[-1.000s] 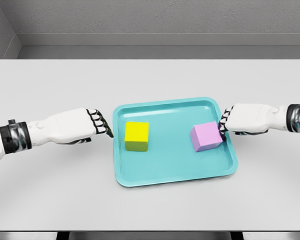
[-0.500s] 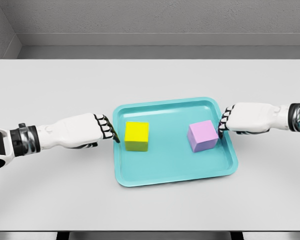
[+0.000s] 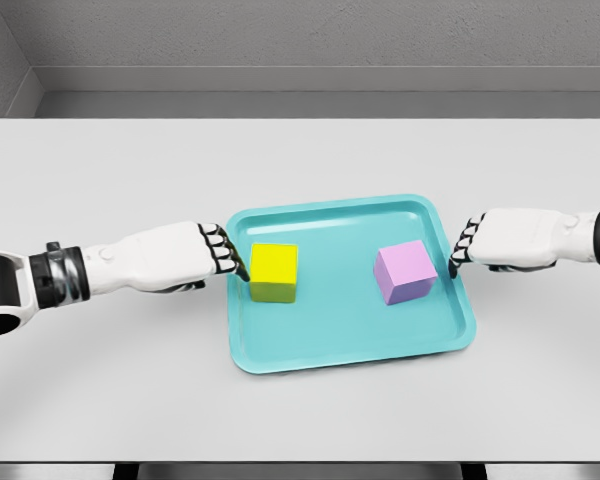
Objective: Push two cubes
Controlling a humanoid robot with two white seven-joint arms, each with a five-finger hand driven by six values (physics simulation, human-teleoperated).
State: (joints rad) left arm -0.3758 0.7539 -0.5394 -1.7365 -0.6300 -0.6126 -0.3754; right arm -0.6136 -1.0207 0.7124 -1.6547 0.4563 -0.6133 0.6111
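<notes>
teal tray (image 3: 280,358) mid-frame: yellow cube (image 3: 273,271), purple cube (image 3: 406,271) | left hand (image 3: 195,257) curled (touching yellow) | right hand (image 3: 490,240) curled, empty, beside tray

Teal tray (image 3: 280,355) on white table (image 3: 100,380). Yellow cube (image 3: 274,272) at tray's 9 o'clock, left hand (image 3: 185,258) fingertips curled against it. Pink cube (image 3: 405,272) at 3 o'clock; right hand (image 3: 505,240) just beside, curled, apart.

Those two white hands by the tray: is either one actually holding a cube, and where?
No, nothing is held. The left hand has curled fingers at the yellow cube's left side; the right hand is curled too, apart from the purple cube.
</notes>
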